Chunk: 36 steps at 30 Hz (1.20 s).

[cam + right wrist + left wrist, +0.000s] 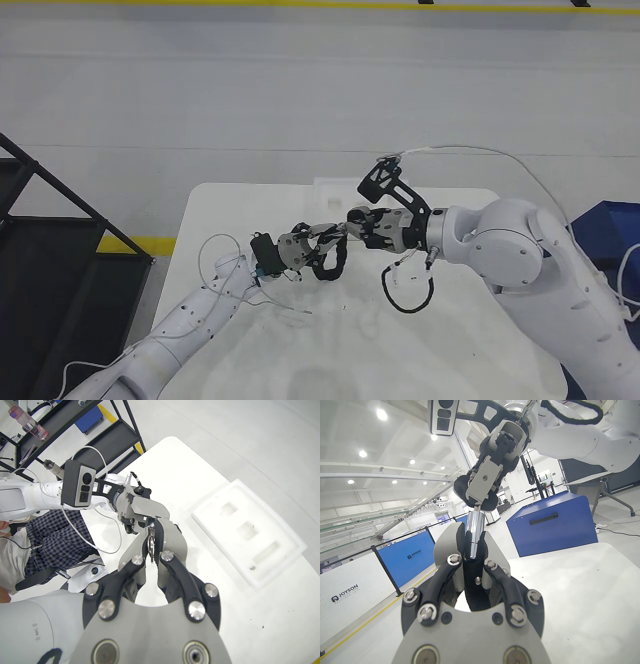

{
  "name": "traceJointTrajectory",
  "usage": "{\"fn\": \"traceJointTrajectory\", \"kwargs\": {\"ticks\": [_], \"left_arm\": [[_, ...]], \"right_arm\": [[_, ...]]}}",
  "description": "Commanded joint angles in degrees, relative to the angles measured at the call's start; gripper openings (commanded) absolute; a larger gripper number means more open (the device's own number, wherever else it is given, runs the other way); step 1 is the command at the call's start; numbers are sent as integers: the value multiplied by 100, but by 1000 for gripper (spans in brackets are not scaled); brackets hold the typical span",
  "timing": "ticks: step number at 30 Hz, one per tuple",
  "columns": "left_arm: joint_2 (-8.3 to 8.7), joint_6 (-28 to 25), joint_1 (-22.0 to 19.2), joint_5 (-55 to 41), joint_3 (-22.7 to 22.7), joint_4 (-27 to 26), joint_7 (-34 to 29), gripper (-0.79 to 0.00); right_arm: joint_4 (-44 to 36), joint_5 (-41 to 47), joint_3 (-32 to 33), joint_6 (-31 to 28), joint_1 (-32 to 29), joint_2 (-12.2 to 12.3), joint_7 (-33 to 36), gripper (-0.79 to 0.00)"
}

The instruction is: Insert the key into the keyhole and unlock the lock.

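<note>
Key point(477, 507) is sitting in the right gripper point(480, 497), with both pads pressing on its head. Only a short stub of blade is showing past the fingertips. That stub is meeting the upper end face of the lock point(473, 536). I'm reading that as tip at the keyhole, but I can't tell how deep it's seated.

Lock is a chrome cylinder. The left gripper point(472, 540) is clamping it around the lower half, fingers closed on the barrel, keyed end pointing up out of the jaws toward the right gripper.

From the top view I'm seeing both grippers meeting nose to nose over the middle of the white table point(300, 350), left gripper point(318, 241) coming in from the robot's left and right gripper point(346, 229) from its right. Lock and key are both hanging in the air, neither touching the tabletop.

In the right wrist view I'm looking down the right gripper point(152, 533) at the key's point(150, 546) metal head and ring wedged between the pads. The left gripper point(146, 517) is sitting directly beyond the fingertips. The lock itself is hiding behind the fingers there.

White foam tray point(250, 535) with three rectangular pockets is lying on the table's far edge point(335, 187), well apart from both grippers.
</note>
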Motion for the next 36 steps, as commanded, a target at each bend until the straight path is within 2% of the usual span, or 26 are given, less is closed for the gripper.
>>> {"fn": "traceJointTrajectory", "kwargs": {"ticks": [1, 4, 5, 6, 7, 14, 21, 27, 33, 36], "left_arm": [[-7, -27, 8, 10, -19, -1, 6, -785], [-18, -60, 21, 33, -45, -4, 23, -785], [-21, -83, 25, 38, -51, -2, 33, -785], [-26, -137, 33, 16, -54, 0, 46, -785], [-32, -198, 35, -14, -59, 5, 58, -785], [-62, -787, 18, -189, -70, 100, 22, -785], [-6, -2064, -1, -634, -235, 91, -312, -785], [83, -3038, 43, -1020, -432, -74, -1114, -785], [159, -3828, 44, -1352, -615, -338, -1911, -785], [183, -3864, 44, -1597, -634, -471, -2266, -785]], "right_arm": [[17, 2, -18, 1, 17, -7, -4, -785], [49, -1, -45, 4, 47, -18, 4, -785], [62, 5, -48, 14, 54, -22, -7, -720], [73, 19, -49, 16, 58, -26, -22, -314], [85, 48, -45, 10, 61, -29, -41, 0], [113, 97, 87, -282, 58, -12, -49, 0], [315, 230, 267, -1574, 86, 65, 302, 0], [324, -74, 338, -2814, 125, 140, 482, 0], [310, -301, 343, -3429, 46, 199, 449, 0], [360, -412, 289, -3586, 55, 213, 319, 0]]}}
